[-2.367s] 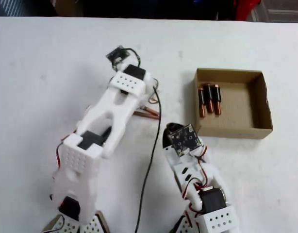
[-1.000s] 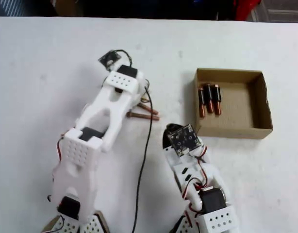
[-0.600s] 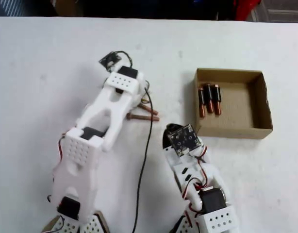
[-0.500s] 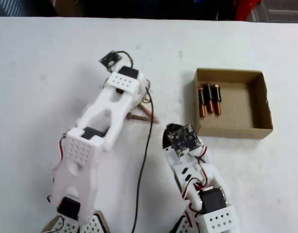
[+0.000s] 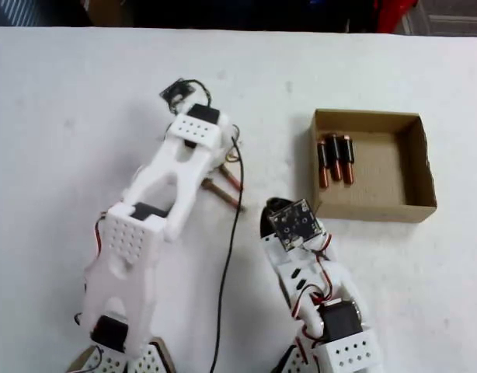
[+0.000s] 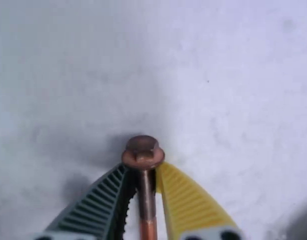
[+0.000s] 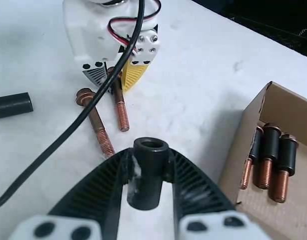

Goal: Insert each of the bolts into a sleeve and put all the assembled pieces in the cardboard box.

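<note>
Left end effector [image 6: 142, 172] pinches copper bolt [image 6: 142, 152] by shank near tabletop [image 5: 67, 93] middle; hex flange head just past ribbed fingertips. Right end effector [image 7: 151, 152] clamps smooth black sleeve [image 7: 148, 182], bore open. Bolt lies on far-left-corner side of sleeve, threaded end toward it; axes seemingly not aligned. Second bolt [image 7: 96, 122] loose beside. Cardboard box [image 5: 416, 167] nearer right edge.

Bright, seemingly overhead light; soft shadow beside bolt [image 6: 143, 152]
</note>
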Tool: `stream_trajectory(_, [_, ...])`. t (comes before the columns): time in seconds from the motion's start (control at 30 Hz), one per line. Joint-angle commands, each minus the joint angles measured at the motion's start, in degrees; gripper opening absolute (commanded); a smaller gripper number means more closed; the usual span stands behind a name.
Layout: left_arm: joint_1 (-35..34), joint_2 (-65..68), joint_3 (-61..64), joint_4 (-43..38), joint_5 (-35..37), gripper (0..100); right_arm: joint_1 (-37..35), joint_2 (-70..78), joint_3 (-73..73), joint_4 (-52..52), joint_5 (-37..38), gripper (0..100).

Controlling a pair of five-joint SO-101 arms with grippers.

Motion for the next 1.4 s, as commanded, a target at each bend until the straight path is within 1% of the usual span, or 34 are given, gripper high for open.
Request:
stream_trajectory(0.0, [-2.86, -0.22, -3.69, 0.53, -10.64, 2, 0.48, -1.10, 0.44, 0.04, 0.53, 1.6])
stream_trajectory(0.13, [-2.51, -0.22, -8.62, 4.66, -21.45, 2, 0.48, -1.10, 0.44, 0.04, 0.53, 1.6])
stream_trajectory(0.33, [-2.51, -0.22, -18.55, 10.55, -30.51, 2, 0.31, -1.10, 0.44, 0.04, 0.53, 1.6])
stream_trajectory(0.43, [-2.33, -0.22, -23.56, 14.77, -37.36, 2, 0.22, -1.10, 0.44, -0.22, 0.53, 1.6])
stream_trajectory(0.5, [-1.98, -0.22, -27.25, 18.20, -39.82, 2, 0.22, -1.10, 0.44, -0.31, 0.53, 1.6])
stream_trajectory(0.63, [-1.80, -0.22, -37.01, 25.67, -40.53, 2, 0.13, -1.10, 0.44, -0.92, 0.18, 1.6])
stream_trajectory(0.77, [-1.80, -0.22, -50.29, 33.14, -41.93, 2, 0.13, -1.10, 0.44, -3.30, 0.00, 1.6])
stream_trajectory(0.9, [-2.07, -0.22, -59.25, 34.02, -42.99, 2, -1.54, -1.10, 0.44, -5.67, 0.00, 1.6])
stream_trajectory(1.03, [0.66, -0.31, -61.54, 34.02, -42.99, 2, -5.05, -1.10, 0.44, -7.69, 0.09, 1.6])
stream_trajectory(1.17, [3.03, -1.89, -61.54, 34.02, -42.99, 2, -5.14, -1.10, 0.44, -8.13, 0.09, 1.6])
stream_trajectory(1.37, [2.86, -11.56, -61.01, 34.02, -45.54, 2, -5.41, -1.10, 0.44, -8.84, 0.00, 1.6])
